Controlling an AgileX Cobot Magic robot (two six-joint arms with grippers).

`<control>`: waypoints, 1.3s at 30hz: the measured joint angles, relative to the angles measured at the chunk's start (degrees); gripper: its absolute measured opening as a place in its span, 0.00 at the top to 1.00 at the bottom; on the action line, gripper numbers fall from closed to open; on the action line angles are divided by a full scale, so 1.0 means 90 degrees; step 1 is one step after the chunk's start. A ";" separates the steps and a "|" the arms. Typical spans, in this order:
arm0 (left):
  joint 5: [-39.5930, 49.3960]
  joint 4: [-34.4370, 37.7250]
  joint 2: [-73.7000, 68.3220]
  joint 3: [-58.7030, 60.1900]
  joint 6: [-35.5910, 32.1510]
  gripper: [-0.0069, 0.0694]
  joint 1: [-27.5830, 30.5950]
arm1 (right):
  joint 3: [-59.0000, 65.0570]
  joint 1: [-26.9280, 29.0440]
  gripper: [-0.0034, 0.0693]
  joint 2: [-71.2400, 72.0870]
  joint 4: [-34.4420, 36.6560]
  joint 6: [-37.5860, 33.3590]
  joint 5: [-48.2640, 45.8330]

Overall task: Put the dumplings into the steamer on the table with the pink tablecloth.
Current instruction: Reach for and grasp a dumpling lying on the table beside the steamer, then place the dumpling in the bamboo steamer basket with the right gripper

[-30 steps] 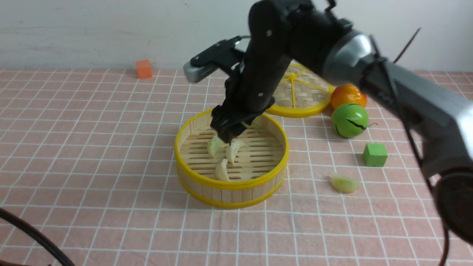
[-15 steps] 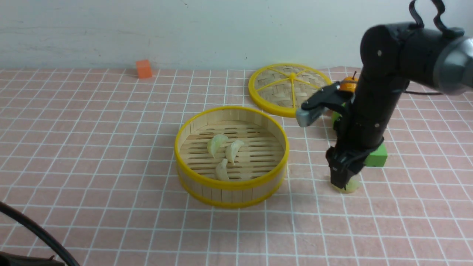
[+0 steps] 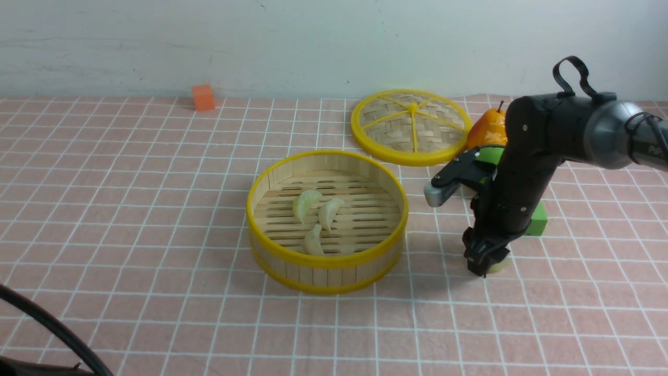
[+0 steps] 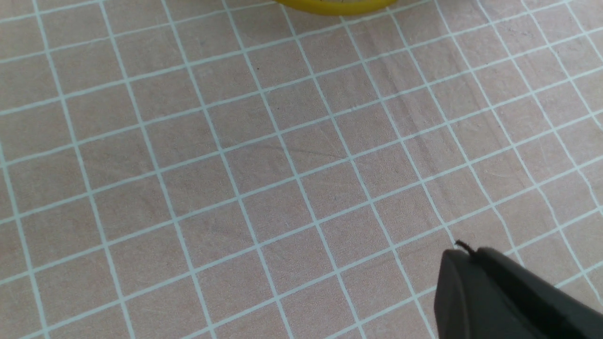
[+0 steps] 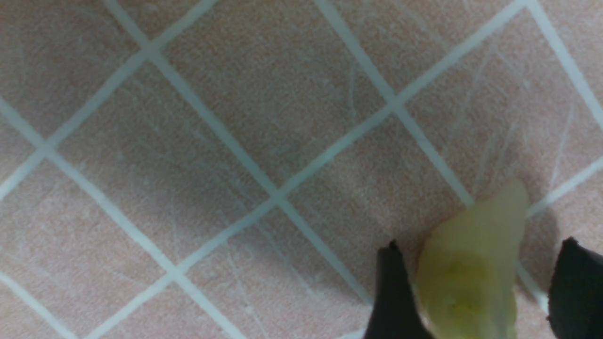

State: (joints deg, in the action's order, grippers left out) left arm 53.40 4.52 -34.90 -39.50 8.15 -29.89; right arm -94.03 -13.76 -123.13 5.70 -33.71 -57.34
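Clutter crowds the right hand (image 3: 480, 265): a green cube (image 3: 538, 223) just behind it, half hidden by the arm, an orange pear (image 3: 489, 133) farther back, and the woven lid (image 3: 412, 127) lying flat beside the pear. An orange cube (image 3: 203, 97) sits far off by the wall.

The steamer (image 3: 327, 261) stands mid-table (image 3: 104, 271) on the pink tablecloth (image 3: 156, 172), with three dumplings (image 3: 319, 209) on its slats. The fourth dumpling (image 3: 501, 266) lies on the cloth to its right, and the front view shows only a pale edge of it.

The right wrist view shows more of it, cut off by the bottom edge, between two black fingertips (image 5: 391, 292). The jaws are parted, with cloth showing on one side.

The left hand (image 4: 494, 292) appears only in its wrist view, clenched on nothing, over bare cloth.
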 joint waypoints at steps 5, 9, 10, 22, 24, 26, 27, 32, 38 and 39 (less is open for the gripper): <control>0.0007 0.0051 0.0000 0.0000 0.0000 0.91 0.0000 | -0.0110 -0.0008 0.67 0.0145 -0.0051 0.0272 -0.0375; 0.0007 0.0051 0.0000 0.0000 0.0000 0.91 0.0000 | -0.0629 -0.0105 0.67 0.0400 0.0153 0.0567 -0.0957; 0.0007 0.0051 0.0000 0.0000 0.0000 0.91 0.0000 | -0.0925 -0.0196 0.67 0.0510 0.0285 0.0735 -0.1129; -0.0144 0.0051 0.0000 0.0000 0.0000 0.91 0.0000 | -0.2015 -0.1522 0.67 0.0325 0.0787 0.1517 -0.0605; -0.0144 0.0051 0.0000 0.0000 0.0000 0.91 0.0000 | -0.2015 -0.1640 0.67 0.0170 0.0741 0.1546 -0.0410; -0.0144 0.0051 0.0000 0.0000 0.0000 0.91 0.0000 | -0.2015 -0.1805 0.67 -0.0089 0.0584 0.1754 0.0000; -0.0144 0.0051 0.0000 0.0000 0.0000 0.91 0.0000 | -0.2015 -0.1817 0.67 -0.0130 0.0567 0.1795 0.0048; -0.0144 0.0051 0.0000 0.0000 0.0000 0.90 0.0000 | -0.2018 -0.1850 0.64 -0.0601 0.0387 0.2158 0.0397; -0.0023 0.0054 0.0000 0.0000 0.0000 0.89 0.0000 | -0.2033 -0.1850 0.40 -0.0750 0.0256 0.2204 0.0338; -0.0008 0.0054 0.0000 0.0000 0.0000 0.89 0.0000 | -0.2091 -0.1850 0.36 -0.0736 0.0256 0.2204 0.0231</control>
State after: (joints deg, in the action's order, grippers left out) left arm 53.33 5.00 -34.90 -39.50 8.15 -29.89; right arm -112.85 -30.41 -129.76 8.00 -13.88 -55.26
